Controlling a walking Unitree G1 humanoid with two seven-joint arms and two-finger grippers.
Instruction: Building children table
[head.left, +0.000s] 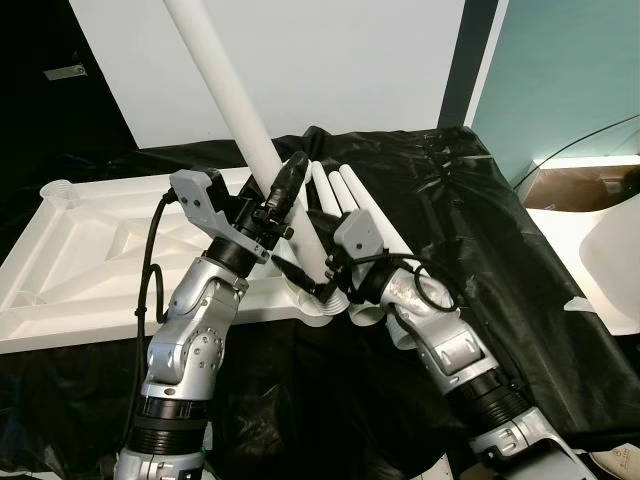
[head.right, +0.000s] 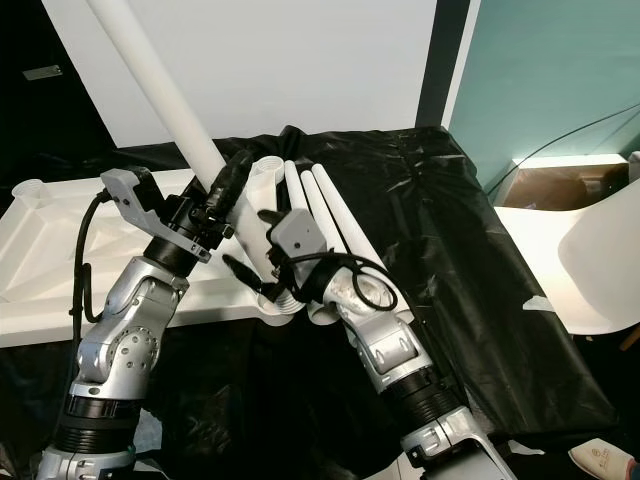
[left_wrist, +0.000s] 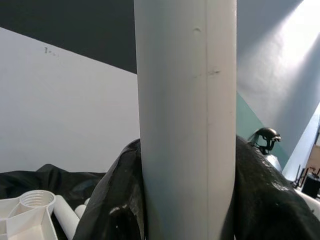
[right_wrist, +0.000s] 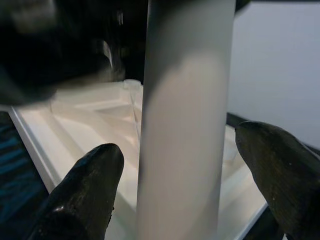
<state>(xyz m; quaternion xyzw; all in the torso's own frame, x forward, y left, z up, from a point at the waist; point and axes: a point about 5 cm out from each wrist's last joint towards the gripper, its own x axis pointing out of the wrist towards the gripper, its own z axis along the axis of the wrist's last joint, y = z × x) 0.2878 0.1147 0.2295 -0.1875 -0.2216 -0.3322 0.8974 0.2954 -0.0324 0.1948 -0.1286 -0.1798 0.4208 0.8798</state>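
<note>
Left end effector (head.left: 283, 196) clamped, right end effector (right_wrist: 187, 170) spread

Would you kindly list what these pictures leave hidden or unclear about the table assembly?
- Top end of the held white table leg: cut off by the upper edge in both eye views.
- Its lower end and the socket it meets: hidden behind the left gripper and right gripper.
- Right wrist view: the leg blocks the tabletop.

table leg (head.left: 222, 75): smooth matt white plastic | sheet (head.left: 470, 230): glossy black plastic

The upturned tabletop (head.left: 100, 250) lies on the sheet (head.left: 450, 220); right of it lie three loose legs (head.left: 345, 205), and a slanted leg (head.left: 225, 95) rises from its near right corner
</note>
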